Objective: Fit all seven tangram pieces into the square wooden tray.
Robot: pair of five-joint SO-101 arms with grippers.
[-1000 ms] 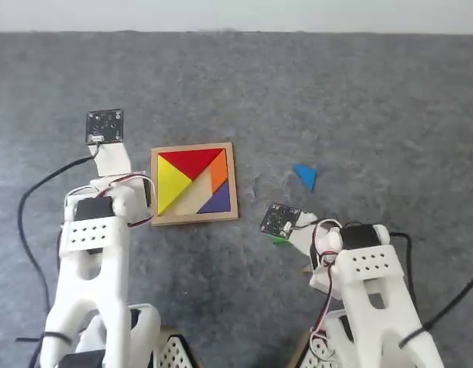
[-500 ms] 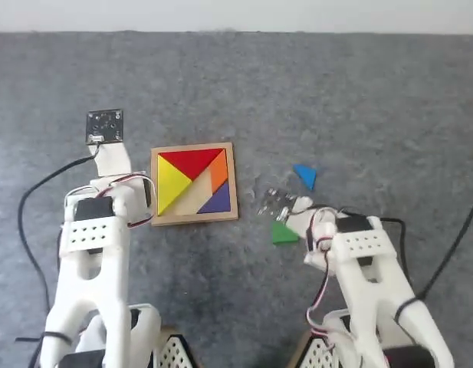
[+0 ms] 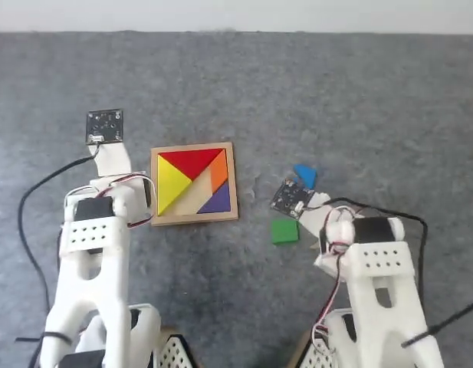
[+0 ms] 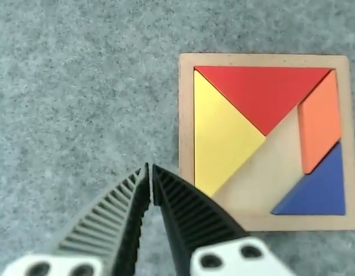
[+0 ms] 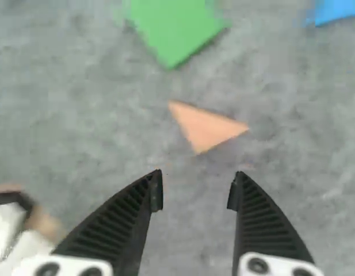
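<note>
Right jaws have swung off the green square (image 3: 284,231) and hang spread near a tan triangle (image 5: 207,129) which the arm covers in my high view; left jaws sit pressed together beside the wooden tray (image 4: 186,144).

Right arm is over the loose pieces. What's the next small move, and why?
Probably ease the right gripper forward and down onto the peach triangle: its jaws stand open just short of that piece, which lies flat, apart from the green square. The wooden tray has bare wood to fill.
</note>
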